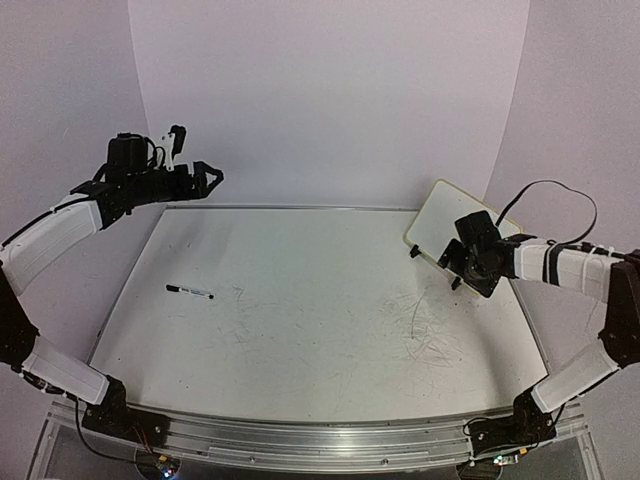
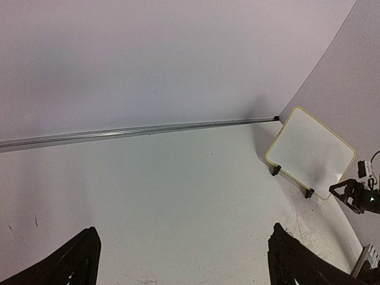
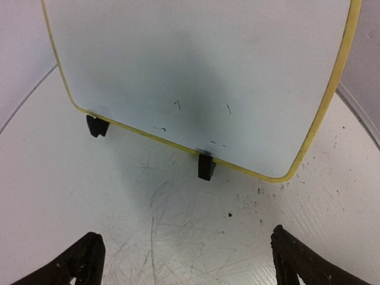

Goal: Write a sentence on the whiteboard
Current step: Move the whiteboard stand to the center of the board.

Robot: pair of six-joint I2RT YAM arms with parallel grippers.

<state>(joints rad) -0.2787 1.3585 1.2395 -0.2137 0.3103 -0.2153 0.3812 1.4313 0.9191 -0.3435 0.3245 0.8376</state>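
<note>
The whiteboard (image 1: pixel 438 214) stands tilted on two black clip feet (image 3: pixel 206 167) at the table's back right corner. Its yellow-rimmed face (image 3: pixel 196 65) carries only a few small dark specks, and no sentence is in view on it. My right gripper (image 1: pixel 462 268) hovers just in front of the board's lower edge, open and empty (image 3: pixel 185 237). A marker (image 1: pixel 190 291), white with black ends, lies flat on the left part of the table. My left gripper (image 1: pixel 208 178) hangs high over the back left corner, open with nothing between its fingers (image 2: pixel 183 237). The whiteboard (image 2: pixel 309 151) shows far off in the left wrist view.
Grey scribble marks (image 1: pixel 430 320) cover the tabletop in front of the board. A metal rail (image 2: pixel 148 129) runs along the table's back edge against the pale wall. A black cable (image 1: pixel 560 190) loops above the right arm.
</note>
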